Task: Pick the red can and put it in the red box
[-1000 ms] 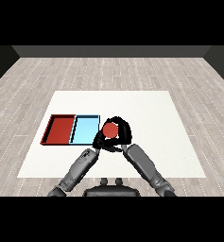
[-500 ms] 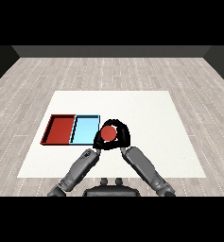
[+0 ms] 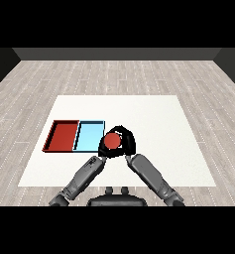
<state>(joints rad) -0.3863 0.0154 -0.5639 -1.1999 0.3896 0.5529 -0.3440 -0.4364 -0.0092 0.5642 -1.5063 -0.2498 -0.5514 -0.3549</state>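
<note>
The right hand (image 3: 128, 142) curls its black fingers around the red can (image 3: 112, 141), the fingers arching over the can's top and down its right side so that only the round red face of the can shows between them. The can sits in that hold just right of the blue tray (image 3: 88, 136), at the tray's near right corner, and whether it is lifted off the table (image 3: 153, 114) or resting on it cannot be told from this angle. The right forearm (image 3: 151, 174) runs from the lower right up to the hand. The left hand (image 3: 102, 150) lies close against the can's lower left side, at the end of the left forearm (image 3: 82, 178), which comes in from the lower left; it is mostly hidden behind the can and the other hand, so the set of its fingers cannot be told. Left of the can, the blue tray lies flat and touches the red tray (image 3: 63, 136) along their shared long edge, the red one farther left. Both trays rest on the left half of the white table, well apart from its far edge. Around the table spreads a floor (image 3: 119, 74) of pale grey planks.
</note>
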